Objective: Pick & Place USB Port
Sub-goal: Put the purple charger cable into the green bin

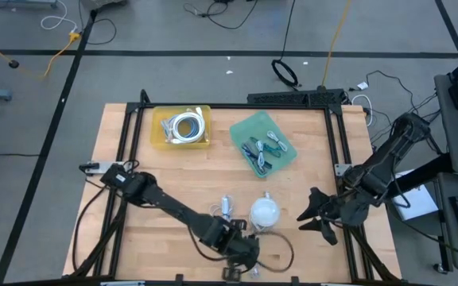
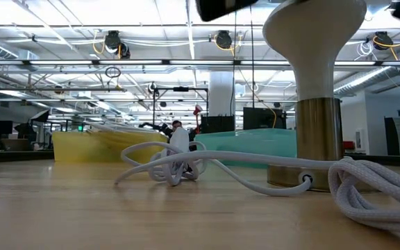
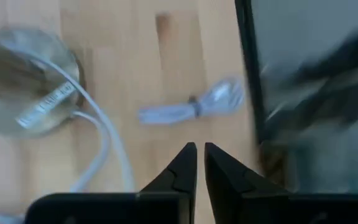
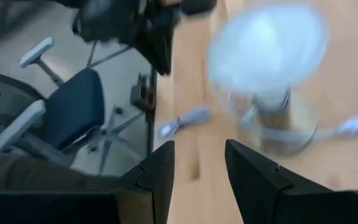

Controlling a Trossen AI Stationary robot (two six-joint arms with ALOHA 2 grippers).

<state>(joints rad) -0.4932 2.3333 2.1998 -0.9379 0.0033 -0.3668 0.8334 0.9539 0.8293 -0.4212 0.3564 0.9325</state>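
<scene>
Two arms in play, and both grippers are on the job: the left one's fingers stand nearly together with nothing between them, hovering at the table's front edge. Looks like the reach step, so next it needs to spread and drop. The small bundled USB cable point(image 3: 194, 107) lies just ahead of its tips, close to the black frame rail point(image 3: 246, 68), so sideways room is tight. The lamp point(image 1: 265, 211) stands between the arms. The right gripper point(image 4: 197, 163) is on the move beyond it, jaws apart, empty.
</scene>
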